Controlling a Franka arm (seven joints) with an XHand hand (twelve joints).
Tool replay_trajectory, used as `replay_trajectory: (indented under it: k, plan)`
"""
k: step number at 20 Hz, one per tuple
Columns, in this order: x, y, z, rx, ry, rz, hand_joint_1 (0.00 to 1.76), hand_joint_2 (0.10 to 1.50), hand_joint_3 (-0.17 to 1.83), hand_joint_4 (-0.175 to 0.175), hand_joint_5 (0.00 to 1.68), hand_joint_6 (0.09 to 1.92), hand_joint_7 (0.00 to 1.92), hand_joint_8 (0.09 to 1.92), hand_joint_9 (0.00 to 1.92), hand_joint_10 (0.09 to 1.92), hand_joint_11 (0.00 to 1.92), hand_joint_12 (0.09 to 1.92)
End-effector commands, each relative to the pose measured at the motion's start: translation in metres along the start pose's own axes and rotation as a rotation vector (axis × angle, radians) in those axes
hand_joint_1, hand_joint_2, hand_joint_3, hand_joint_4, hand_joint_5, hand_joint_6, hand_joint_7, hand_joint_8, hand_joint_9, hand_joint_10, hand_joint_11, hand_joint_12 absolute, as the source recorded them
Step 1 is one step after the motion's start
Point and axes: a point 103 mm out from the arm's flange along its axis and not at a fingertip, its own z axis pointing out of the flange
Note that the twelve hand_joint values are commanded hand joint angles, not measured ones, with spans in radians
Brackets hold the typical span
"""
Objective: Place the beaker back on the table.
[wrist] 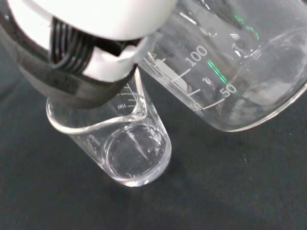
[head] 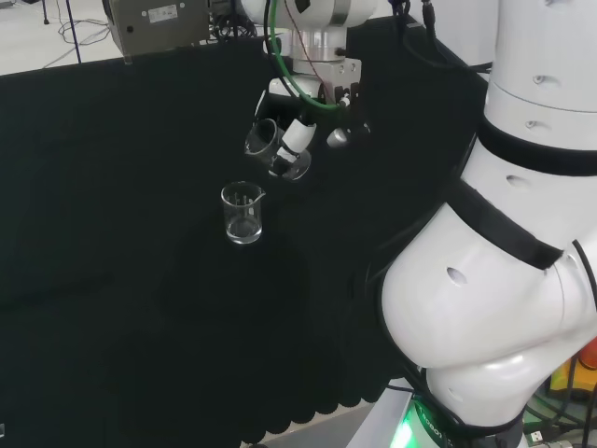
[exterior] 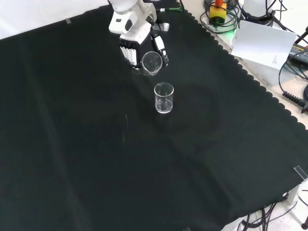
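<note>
My fingers (head: pixel 300 133) curl around a clear beaker (head: pixel 264 138), holding it tilted in my hand (exterior: pixel 137 36) above the black cloth (exterior: pixel 96 159), near an upright glass (exterior: pixel 163 98).

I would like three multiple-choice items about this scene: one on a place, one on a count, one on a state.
1. In the front view, where does the standing beaker sit relative to the hand?
A. below and right of it
B. above it
C. far to its left

2. How many beakers show?
A. one
B. two
C. four

3. The held beaker is
A. upright on the cloth
B. tilted in the air
C. lying flat on the cloth

Answers: 1 A, it stands nearer the camera; 2 B, one held, one standing; 3 B, its mouth points sideways.
</note>
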Motion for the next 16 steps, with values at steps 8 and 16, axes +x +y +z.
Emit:
replay_trajectory:
  k: [8,16]
  plan:
    - [-0.050,0.035,0.015,-0.171,0.220,-0.044,1.42,0.72,0.45,-0.175,1.31,0.50,1.28,0.61,1.49,0.25,1.34,0.60]
    - [-0.069,0.083,0.034,-0.220,0.330,-0.092,1.42,0.74,0.42,-0.175,1.30,0.51,1.26,0.64,1.48,0.24,1.33,0.60]
